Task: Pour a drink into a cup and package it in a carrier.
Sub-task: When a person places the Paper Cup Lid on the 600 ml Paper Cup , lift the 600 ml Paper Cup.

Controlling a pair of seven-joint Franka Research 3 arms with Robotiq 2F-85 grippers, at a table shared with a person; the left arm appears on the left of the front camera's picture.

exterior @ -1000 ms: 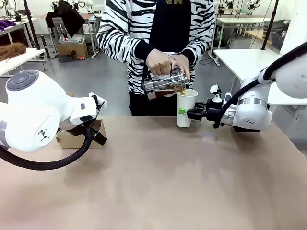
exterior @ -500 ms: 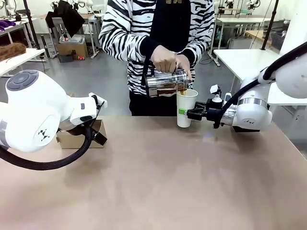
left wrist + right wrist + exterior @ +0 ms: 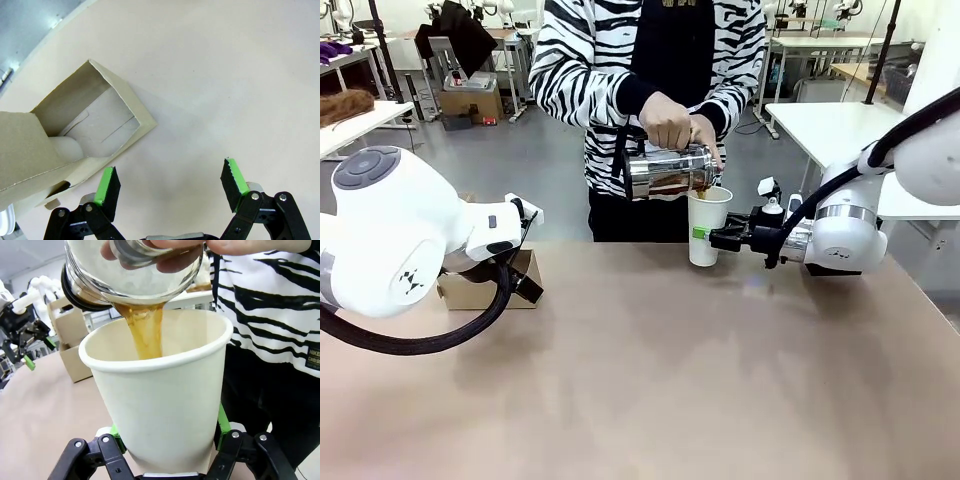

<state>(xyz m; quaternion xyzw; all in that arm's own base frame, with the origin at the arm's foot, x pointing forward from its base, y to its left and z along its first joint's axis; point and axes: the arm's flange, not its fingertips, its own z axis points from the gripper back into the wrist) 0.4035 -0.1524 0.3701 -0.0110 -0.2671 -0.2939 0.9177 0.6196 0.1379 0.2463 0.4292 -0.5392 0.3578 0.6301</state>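
1. the step in hand is the pour: a person's hands [image 3: 670, 125] tip a clear glass jug [image 3: 668, 172] over the tall white paper cup [image 3: 708, 225], and the dark brown drink [image 3: 145, 332] runs in a thin stream into its open mouth.
2. the right gripper [image 3: 705, 235] is clamped on the cup's lower wall, green pads [image 3: 222, 422] on either side, holding it upright near the far edge of the tan table [image 3: 640, 380], right of the middle.
3. the left gripper [image 3: 170, 185] hangs with fingers spread and nothing between them, just beside the small brown cardboard carrier [image 3: 85, 130], which sits toward the table's far left corner.
4. the cup carries no lid.
5. next, judging by this, the cup needs a steady hold until the stream stops, then a level carry leftward to a carrier hole.
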